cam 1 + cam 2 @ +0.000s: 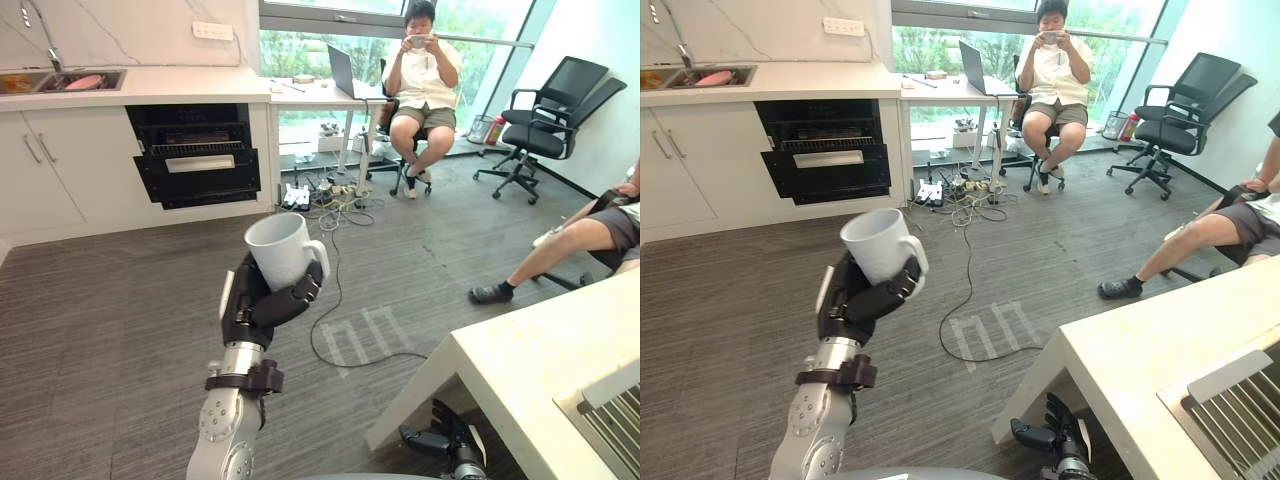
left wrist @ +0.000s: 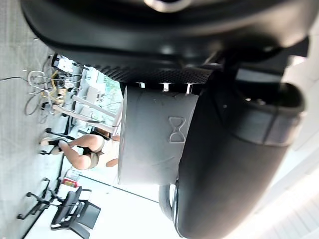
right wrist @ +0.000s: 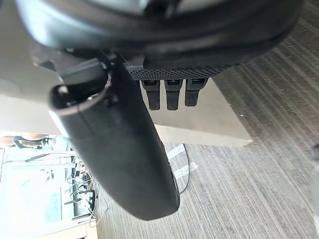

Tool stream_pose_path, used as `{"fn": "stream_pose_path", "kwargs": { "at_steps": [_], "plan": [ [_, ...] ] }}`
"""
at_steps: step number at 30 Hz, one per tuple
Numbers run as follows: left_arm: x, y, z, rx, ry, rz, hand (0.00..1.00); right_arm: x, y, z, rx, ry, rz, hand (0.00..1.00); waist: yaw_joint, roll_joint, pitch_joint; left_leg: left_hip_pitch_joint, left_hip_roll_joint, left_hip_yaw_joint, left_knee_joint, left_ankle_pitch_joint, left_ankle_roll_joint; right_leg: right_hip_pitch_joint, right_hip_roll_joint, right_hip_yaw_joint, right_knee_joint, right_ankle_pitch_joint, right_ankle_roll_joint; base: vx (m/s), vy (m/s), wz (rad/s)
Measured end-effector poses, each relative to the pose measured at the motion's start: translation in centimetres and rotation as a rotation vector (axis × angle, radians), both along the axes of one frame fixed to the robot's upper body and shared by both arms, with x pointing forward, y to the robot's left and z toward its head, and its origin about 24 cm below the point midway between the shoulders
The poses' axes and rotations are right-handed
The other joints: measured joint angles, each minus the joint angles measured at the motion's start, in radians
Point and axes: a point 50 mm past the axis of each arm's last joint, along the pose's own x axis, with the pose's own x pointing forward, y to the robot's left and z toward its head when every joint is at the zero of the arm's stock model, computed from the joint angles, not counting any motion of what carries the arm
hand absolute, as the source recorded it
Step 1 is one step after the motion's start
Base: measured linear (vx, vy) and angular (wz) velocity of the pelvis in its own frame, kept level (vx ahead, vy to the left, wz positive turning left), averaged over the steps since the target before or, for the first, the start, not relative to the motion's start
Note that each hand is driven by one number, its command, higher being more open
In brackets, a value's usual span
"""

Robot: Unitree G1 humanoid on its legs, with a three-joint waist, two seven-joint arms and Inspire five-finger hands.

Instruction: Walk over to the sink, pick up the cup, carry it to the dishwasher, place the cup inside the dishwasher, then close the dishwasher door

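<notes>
1. The white cup [image 1: 281,248] rides upright in the air above the floor, with my left hand [image 1: 262,300] curled round its body.
2. I judge it light, stiff, glaze-slick and breakable, and a wrap round the body seems the safest hold.
3. The dishwasher [image 1: 195,160] stands open under the far counter [image 1: 180,85], well apart from the cup.
4. My right hand [image 1: 440,440] hangs relaxed and empty by the near counter [image 1: 530,360] corner.

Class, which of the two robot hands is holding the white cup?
The left robot hand, raised over the floor and curled round the cup; the right robot hand hangs low by the table, empty.
</notes>
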Motion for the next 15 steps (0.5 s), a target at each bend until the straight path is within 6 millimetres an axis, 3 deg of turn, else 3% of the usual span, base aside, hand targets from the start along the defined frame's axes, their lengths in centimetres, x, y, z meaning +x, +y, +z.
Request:
{"fn": "stream_pose_path", "kwargs": {
  "at_steps": [2,4,5,7,8,9,12,13,15],
  "plan": [
    [0.1,1.4,-0.4,0.031,0.025,0.049,0.30,-0.7,-1.3,-0.3,-0.033,0.038,-0.051,0.90,0.000,0.010,0.018,-0.089,-0.018,-0.101,0.073,0.006,0.002,0.004,-0.004,-0.112,-0.001,0.000,0.000,-0.04,-0.037,1.35],
    [0.2,2.5,-0.2,0.036,0.022,0.103,0.30,-0.9,-1.9,-0.2,-0.048,0.044,-0.062,0.90,0.000,0.030,0.043,-0.153,-0.016,-0.108,0.132,0.012,-0.007,0.008,0.001,-0.170,-0.001,0.000,0.000,-0.18,-0.020,1.14],
    [0.3,2.9,-0.1,0.036,0.018,0.128,0.30,-0.8,-2.3,-0.2,-0.059,0.044,-0.067,0.90,0.001,0.040,0.064,-0.181,-0.012,-0.087,0.136,0.028,-0.030,0.011,-0.006,-0.211,-0.002,0.002,-0.002,-0.22,0.012,1.15],
    [0.4,3.0,0.0,0.035,0.013,0.140,0.30,-0.4,-2.7,-0.1,-0.067,0.032,-0.103,0.90,0.001,0.049,0.095,-0.199,0.043,0.037,0.164,-0.008,0.013,0.009,-0.013,-0.263,-0.005,0.008,-0.010,-0.21,0.016,0.84],
    [0.4,2.8,0.0,0.025,0.011,0.132,0.30,0.1,-3.1,0.1,-0.084,0.026,-0.103,0.90,0.001,0.065,0.122,-0.233,0.097,0.127,0.262,-0.057,0.029,0.009,-0.014,-0.296,-0.012,0.008,-0.023,-0.23,0.063,0.73],
    [0.4,2.5,0.0,0.021,0.012,0.119,0.30,0.2,-3.4,0.2,-0.098,0.027,-0.108,0.90,-0.001,0.076,0.130,-0.248,0.118,0.156,0.313,-0.080,0.027,0.010,-0.020,-0.315,-0.018,0.015,-0.020,-0.18,0.158,0.74],
    [0.5,1.3,0.1,0.007,0.005,0.070,0.30,0.5,-3.2,0.1,-0.078,0.021,-0.103,0.90,-0.006,0.096,0.122,-0.229,0.140,0.159,0.381,-0.137,0.009,0.004,-0.052,-0.365,-0.006,0.022,0.019,-0.07,0.260,0.61],
    [0.8,0.8,0.4,-0.001,-0.009,0.049,0.30,1.1,-2.9,0.2,-0.067,0.006,-0.083,0.90,-0.006,0.118,0.116,-0.213,0.134,0.150,0.353,-0.175,0.030,-0.025,-0.075,-0.366,0.056,0.006,0.047,0.00,0.297,0.40],
    [1.0,0.7,0.3,0.007,-0.009,0.040,0.30,2.5,-1.0,0.0,-0.013,-0.022,-0.045,0.90,0.002,0.083,0.121,-0.221,0.076,0.154,0.354,-0.183,0.044,-0.081,-0.152,-0.330,0.166,-0.031,0.067,0.00,0.338,0.29]
  ]
}}
